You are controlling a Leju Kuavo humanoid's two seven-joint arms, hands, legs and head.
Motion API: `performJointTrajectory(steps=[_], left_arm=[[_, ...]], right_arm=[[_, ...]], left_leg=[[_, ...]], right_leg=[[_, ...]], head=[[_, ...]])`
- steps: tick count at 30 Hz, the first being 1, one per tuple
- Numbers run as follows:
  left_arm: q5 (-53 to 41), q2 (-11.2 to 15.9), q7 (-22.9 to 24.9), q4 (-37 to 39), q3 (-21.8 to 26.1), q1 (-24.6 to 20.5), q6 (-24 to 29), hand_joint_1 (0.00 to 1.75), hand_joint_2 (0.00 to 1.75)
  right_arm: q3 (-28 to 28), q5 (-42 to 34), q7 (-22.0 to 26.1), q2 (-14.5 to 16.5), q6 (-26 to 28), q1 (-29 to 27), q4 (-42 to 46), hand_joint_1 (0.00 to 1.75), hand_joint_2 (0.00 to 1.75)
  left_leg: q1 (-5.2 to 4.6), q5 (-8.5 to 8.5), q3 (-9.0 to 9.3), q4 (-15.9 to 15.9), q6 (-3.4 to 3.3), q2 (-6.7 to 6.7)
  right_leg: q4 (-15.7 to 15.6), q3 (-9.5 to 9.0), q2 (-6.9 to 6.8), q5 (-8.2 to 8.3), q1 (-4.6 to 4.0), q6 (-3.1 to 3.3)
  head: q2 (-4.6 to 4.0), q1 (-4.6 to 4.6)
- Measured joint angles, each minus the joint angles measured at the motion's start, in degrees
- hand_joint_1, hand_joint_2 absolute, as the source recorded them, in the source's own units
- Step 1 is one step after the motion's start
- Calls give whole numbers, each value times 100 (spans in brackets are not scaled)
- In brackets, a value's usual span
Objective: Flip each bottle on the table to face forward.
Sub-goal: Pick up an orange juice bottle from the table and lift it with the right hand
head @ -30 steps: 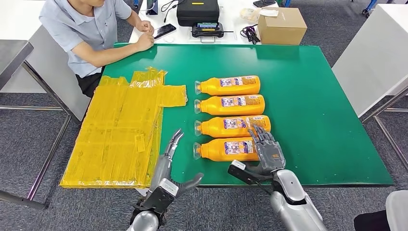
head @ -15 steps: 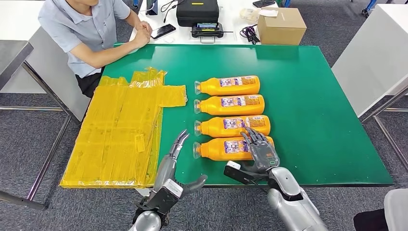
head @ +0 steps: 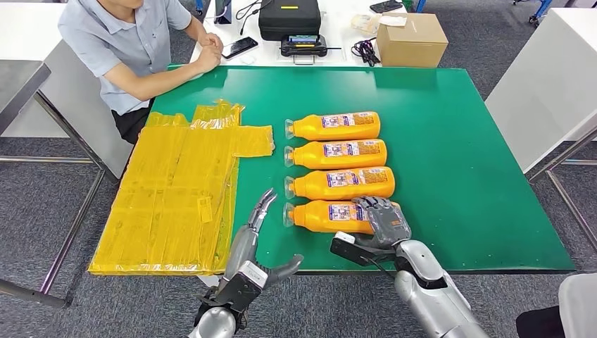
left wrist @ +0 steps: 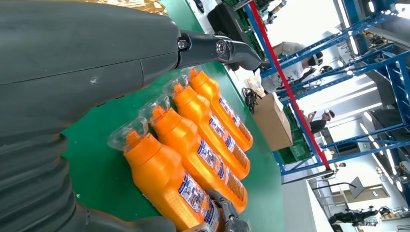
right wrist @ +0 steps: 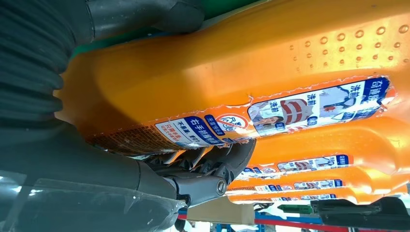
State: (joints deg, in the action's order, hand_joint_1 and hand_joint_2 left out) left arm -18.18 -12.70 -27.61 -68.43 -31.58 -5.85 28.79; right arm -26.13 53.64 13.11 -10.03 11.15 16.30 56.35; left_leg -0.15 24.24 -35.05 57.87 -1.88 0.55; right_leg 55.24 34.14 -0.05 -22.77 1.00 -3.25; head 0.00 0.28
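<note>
Right hand (head: 384, 222) has come down since the earlier frames, onto the base end of the nearest bottle (head: 327, 215).

Left of centre, low in the head view, the left hand (head: 257, 229) hovers with fingers spread, holding nothing, just short of that bottle's cap. In mid-frame, four orange bottles (head: 333, 170) lie side by side on the green table (head: 457, 155), labels up, caps to the left. Lower right of centre, the right hand's fingers curl over the nearest bottle; a flip looks about to start. Labels carry small blue-and-white Chinese print, too fine to read reliably.
</note>
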Motion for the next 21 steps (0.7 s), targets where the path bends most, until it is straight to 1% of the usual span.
performJointTrajectory(steps=[4,11,13,15,17,19,21], left_arm=[[0,0,0,-1,-1,-3,0,0,175],[-1,0,0,1,0,-11,-8,0,175],[0,0,0,3,0,-15,-16,0,175],[1,0,0,4,0,-17,-17,0,175],[5,0,-2,5,0,-18,-11,0,175],[21,0,-10,9,1,-19,2,0,175],[268,-8,-62,28,6,-23,-28,0,175]], right_arm=[[-5,0,0,-8,0,0,-1,175,175],[-18,-65,0,-11,-25,-7,7,152,175],[-19,-113,0,-11,-45,-19,15,148,175],[-19,-164,1,-16,-53,-43,36,150,175],[-17,-239,8,-28,-63,-80,75,161,175],[-14,-380,65,-43,-109,-115,119,168,175],[25,-837,302,-49,-288,-160,184,167,175]], left_leg=[[0,0,0,0,0,0],[0,0,4,0,0,-1],[0,1,8,0,0,-1],[0,1,12,0,0,-1],[0,2,16,0,0,-2],[0,2,19,0,1,-2],[0,4,26,0,1,-4]], right_leg=[[0,-1,0,0,0,0],[0,-4,0,0,0,0],[0,-6,1,0,0,0],[-1,-10,1,0,0,0],[-1,-14,1,-1,0,0],[-1,-16,1,-1,0,1],[-1,-21,2,-1,0,1]], head=[[0,0],[0,1],[0,1],[0,0],[0,0],[0,0],[0,2]])
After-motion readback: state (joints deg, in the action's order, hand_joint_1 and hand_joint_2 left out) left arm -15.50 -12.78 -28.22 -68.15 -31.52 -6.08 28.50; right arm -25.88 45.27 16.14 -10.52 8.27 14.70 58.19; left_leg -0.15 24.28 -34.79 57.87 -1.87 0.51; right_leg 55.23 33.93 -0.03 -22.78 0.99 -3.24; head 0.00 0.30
